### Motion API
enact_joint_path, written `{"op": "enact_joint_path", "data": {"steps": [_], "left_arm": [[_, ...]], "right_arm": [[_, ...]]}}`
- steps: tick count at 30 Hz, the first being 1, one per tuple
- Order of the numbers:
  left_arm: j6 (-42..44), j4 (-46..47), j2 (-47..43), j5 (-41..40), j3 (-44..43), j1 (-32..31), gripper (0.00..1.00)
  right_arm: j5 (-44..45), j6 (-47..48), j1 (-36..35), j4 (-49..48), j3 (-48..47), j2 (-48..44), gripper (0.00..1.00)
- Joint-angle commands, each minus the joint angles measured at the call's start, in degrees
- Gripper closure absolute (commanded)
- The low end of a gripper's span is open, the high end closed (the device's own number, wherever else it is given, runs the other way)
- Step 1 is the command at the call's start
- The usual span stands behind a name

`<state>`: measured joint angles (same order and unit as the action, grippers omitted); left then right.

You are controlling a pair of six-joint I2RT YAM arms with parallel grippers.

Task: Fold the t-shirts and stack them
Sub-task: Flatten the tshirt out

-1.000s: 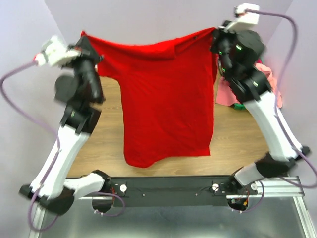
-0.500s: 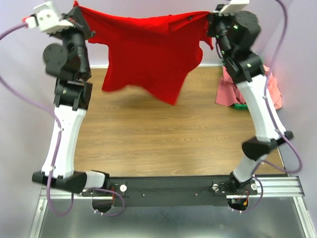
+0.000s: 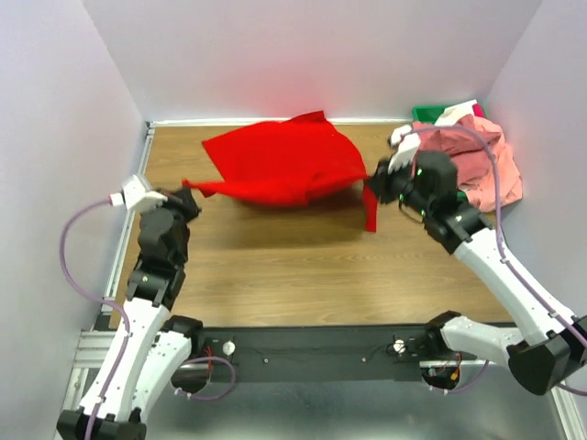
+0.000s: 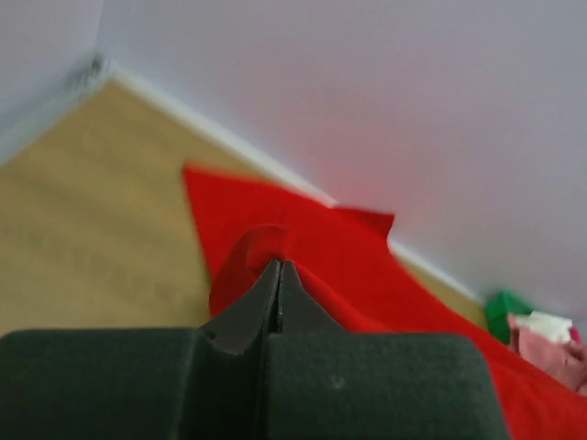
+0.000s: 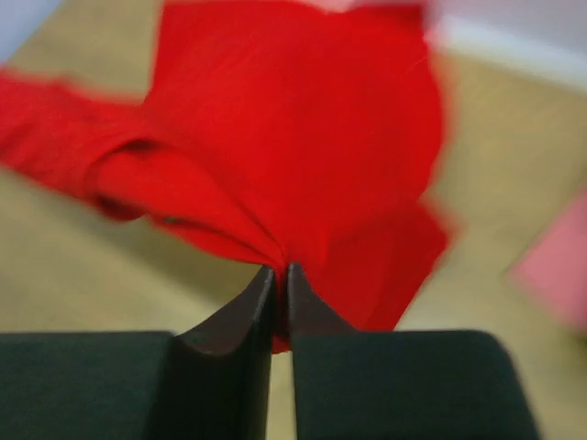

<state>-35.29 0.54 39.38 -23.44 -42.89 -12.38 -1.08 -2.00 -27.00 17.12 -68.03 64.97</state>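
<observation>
The bright red t-shirt (image 3: 280, 163) hangs billowed just above the far half of the wooden table, stretched between both grippers. My left gripper (image 3: 190, 191) is shut on its left corner; the left wrist view shows red cloth (image 4: 312, 247) at the closed tips (image 4: 280, 266). My right gripper (image 3: 374, 181) is shut on the right corner, with a sleeve dangling below it; the right wrist view shows cloth (image 5: 293, 119) pinched at the tips (image 5: 278, 269). Salmon pink t-shirts (image 3: 477, 156) lie heaped at the far right.
A green plastic bin (image 3: 425, 113) sits under the pink heap in the far right corner, also seen in the left wrist view (image 4: 503, 310). Lilac walls close the table's back and sides. Bare wooden tabletop (image 3: 303, 266) lies between the shirt and the arm bases.
Both arms have swung down and forward from high up, carrying the red shirt from hanging spread in the air to low over the far table. Both grips held.
</observation>
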Motion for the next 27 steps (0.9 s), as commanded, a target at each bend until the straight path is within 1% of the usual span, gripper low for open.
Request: {"op": "enact_joint_path", "data": {"steps": [1, 2, 3, 4, 5, 6, 7, 8, 9, 10, 11, 12, 13, 15, 16, 17, 18, 19, 21, 22, 23, 24, 25, 27], "left_arm": [[-19.53, -14.91, -10.17, -1.18, 9.12, 0.34, 1.00], [-20.51, -15.73, -14.28, -0.04, 12.45, 0.34, 1.00], [-24.00, -20.61, -16.24, 0.41, 13.44, 0.34, 0.86], [-26.21, -22.92, -19.83, 0.94, 14.58, 0.25, 0.74], [-26.41, -23.99, -21.60, 0.94, 15.12, 0.25, 0.55], [-26.06, -24.70, -23.27, 0.77, 15.29, 0.34, 0.06], [-25.89, -26.45, -25.81, 0.85, 14.60, 0.34, 0.01], [-25.71, -26.81, -26.71, 1.29, 13.98, 0.25, 0.01], [-25.62, -26.90, -27.33, 1.73, 13.37, 0.34, 0.01], [-25.36, -26.73, -27.77, 2.17, 12.84, 0.25, 0.01], [-25.01, -26.64, -27.86, 3.04, 11.62, 0.25, 0.01], [-25.00, -26.64, -27.51, 3.22, 11.17, 0.34, 0.01], [-24.13, -25.42, -26.55, 3.75, 10.99, 0.25, 0.01], [-23.16, -22.87, -24.80, 4.72, 11.25, 0.34, 0.01], [-22.64, -19.55, -23.48, 5.50, 11.51, 0.25, 0.01], [-20.72, -17.26, -20.07, 8.47, 12.39, 0.34, 0.01], [-19.39, -14.62, -18.04, 10.50, 12.74, 0.25, 0.01], [-18.16, -9.20, -13.06, 14.96, 13.36, 0.25, 0.01], [-15.70, -4.43, -7.24, 19.38, 13.54, 0.25, 0.01], [-14.91, -0.92, -4.25, 21.23, 13.45, 0.17, 0.01], [-14.11, 1.29, 1.78, 24.29, 12.84, -0.01, 0.01], [-13.41, 2.44, 4.63, 25.71, 12.40, -0.18, 0.01], [-13.06, 5.15, 9.88, 26.94, 11.79, -1.14, 0.01], [-13.14, 7.71, 14.04, 27.22, 11.43, -3.08, 0.01]], "right_arm": [[-17.50, -7.74, 0.02, 1.42, 13.24, -7.21, 0.79], [-18.42, -9.84, 0.02, 1.16, 18.58, -8.18, 0.72], [-16.78, -11.61, -0.15, 0.03, 20.46, -10.19, 0.62], [-14.24, -13.02, -0.15, 0.27, 22.05, -11.08, 0.62], [-11.51, -14.77, -0.15, 0.36, 23.02, -12.05, 0.62], [-8.18, -16.61, -0.15, 1.58, 23.90, -13.10, 0.57], [-4.23, -17.15, -0.15, 1.86, 24.08, -15.29, 0.54], [-2.97, -17.68, -0.15, 2.03, 24.17, -16.36, 0.48], [-2.09, -19.51, -0.07, 2.04, 24.17, -17.24, 0.34], [-1.91, -19.88, -0.15, 1.95, 24.00, -18.12, 0.29], [-1.91, -20.32, -0.07, 1.86, 23.74, -18.99, 0.20], [-1.91, -21.11, -0.15, 1.95, 23.56, -19.35, 0.05], [-1.73, -21.55, -0.15, 1.86, 23.47, -19.53, 0.00], [0.19, -24.44, -0.15, 1.86, 23.47, -19.01, 0.00], [0.81, -25.41, -0.15, 1.86, 23.56, -18.48, 0.00], [3.86, -26.03, -0.15, 1.77, 23.73, -17.69, 0.00], [5.11, -26.73, -0.15, 1.86, 23.73, -15.68, 0.00], [8.52, -27.70, -0.07, 1.86, 23.65, -14.18, 0.00], [12.58, -30.25, -0.07, 1.86, 23.12, -9.44, 0.00], [18.25, -31.13, 0.02, 1.86, 22.77, -7.68, 0.00], [20.66, -32.00, 0.11, 1.86, 22.24, -5.93, 0.00], [22.68, -32.54, 0.37, 1.86, 21.11, -1.99, 0.00], [25.57, -32.98, 1.16, 1.95, 19.27, -0.04, 0.00], [26.22, -33.15, 2.74, 1.95, 17.77, 3.83, 0.00]]}}
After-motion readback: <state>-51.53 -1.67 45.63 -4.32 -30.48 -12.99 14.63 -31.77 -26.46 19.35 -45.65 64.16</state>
